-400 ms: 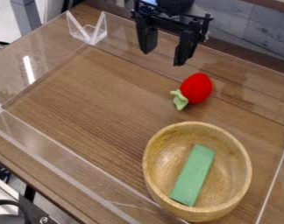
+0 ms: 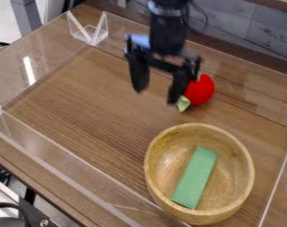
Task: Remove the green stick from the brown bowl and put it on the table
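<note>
A flat green stick [image 2: 196, 176] lies slanted inside the brown wooden bowl [image 2: 170, 145] at the front right of the table. My gripper [image 2: 159, 83] hangs over the middle of the table, up and to the left of the bowl, pointing down. Its two dark fingers [image 2: 139, 74] stand wide apart and hold nothing. It is open and well clear of the stick.
A red strawberry toy [image 2: 200, 90] with a green leaf lies just right of the gripper, close to one finger. Clear plastic walls [image 2: 40, 146] fence the wooden table [image 2: 87, 106] on all sides. A clear bracket [image 2: 89, 28] stands at the back left.
The gripper has come down and forward from the back of the table toward the middle, now level with the strawberry. Its jaws stay open. The stick and bowl have not moved.
</note>
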Robot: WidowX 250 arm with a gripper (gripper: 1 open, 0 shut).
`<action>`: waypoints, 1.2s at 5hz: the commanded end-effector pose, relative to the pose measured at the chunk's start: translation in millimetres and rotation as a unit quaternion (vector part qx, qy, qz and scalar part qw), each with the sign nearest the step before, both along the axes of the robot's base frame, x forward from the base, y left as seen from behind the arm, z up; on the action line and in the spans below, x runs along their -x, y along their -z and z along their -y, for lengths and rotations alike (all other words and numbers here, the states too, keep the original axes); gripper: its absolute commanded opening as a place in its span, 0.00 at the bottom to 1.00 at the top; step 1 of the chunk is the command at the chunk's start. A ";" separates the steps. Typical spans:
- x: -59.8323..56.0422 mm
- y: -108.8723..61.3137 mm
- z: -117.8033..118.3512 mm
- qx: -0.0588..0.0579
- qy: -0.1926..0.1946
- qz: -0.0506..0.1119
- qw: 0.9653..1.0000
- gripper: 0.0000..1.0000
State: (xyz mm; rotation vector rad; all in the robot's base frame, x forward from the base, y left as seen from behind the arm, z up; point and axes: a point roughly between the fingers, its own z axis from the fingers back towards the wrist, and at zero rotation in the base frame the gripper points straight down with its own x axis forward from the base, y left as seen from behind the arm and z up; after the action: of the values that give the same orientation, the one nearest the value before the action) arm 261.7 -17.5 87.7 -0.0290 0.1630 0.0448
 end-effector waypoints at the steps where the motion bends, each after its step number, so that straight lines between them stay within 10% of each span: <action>1: 13.3 3.2 29.4 0.008 -0.029 0.026 0.999 1.00; 6: 55.4 34.9 81.0 0.029 -0.179 0.036 0.983 1.00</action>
State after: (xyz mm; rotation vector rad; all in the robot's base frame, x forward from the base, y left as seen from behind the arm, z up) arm 203.5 -96.4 46.7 -0.1012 0.1096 0.4024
